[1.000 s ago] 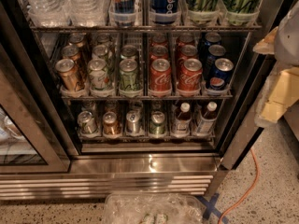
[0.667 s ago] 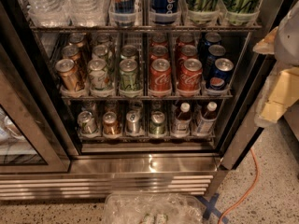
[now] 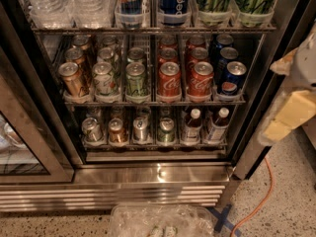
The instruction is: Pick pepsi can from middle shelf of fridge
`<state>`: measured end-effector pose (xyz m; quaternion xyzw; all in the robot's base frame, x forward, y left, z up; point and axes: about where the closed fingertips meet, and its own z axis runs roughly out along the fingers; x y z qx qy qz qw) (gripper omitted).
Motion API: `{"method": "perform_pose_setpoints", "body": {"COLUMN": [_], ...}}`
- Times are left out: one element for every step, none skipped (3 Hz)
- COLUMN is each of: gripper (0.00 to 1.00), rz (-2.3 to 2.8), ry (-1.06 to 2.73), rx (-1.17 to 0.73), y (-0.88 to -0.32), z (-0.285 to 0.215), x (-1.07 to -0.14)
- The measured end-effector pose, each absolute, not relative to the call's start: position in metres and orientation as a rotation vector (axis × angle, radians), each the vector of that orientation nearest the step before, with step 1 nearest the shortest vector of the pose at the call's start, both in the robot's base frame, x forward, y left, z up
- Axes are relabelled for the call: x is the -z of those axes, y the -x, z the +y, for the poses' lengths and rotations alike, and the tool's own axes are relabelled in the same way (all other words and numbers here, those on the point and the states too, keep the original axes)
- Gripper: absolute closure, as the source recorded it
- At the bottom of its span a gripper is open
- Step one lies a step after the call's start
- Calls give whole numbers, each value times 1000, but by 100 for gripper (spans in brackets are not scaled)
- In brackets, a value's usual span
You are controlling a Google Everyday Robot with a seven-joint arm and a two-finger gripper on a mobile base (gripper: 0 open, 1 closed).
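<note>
Clear path runs from hand (image 3: pixel 289 115), far right, to pepsi can (image 3: pixel 232 78).

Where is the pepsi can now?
The pepsi can stands frontmost in the middle shelf's rightmost lane, beside a red Coca-Cola can; the gripper hangs at the picture's right edge.

Speckled terrazzo floor (image 3: pixel 296 196), orange cable (image 3: pixel 261 201).
</note>
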<state>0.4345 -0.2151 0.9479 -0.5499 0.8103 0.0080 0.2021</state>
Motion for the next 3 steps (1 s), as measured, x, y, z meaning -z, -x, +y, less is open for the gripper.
{"method": "perform_pose_setpoints", "body": {"gripper": [0,0,0], "rz": [2315,2333,2327], "ry": [1325,1141,1092], "rx": [-61,-78,-50], "y": [-434,-439,-445], "z": [-212,-210,-215], "x": [-914,-887,-888]}}
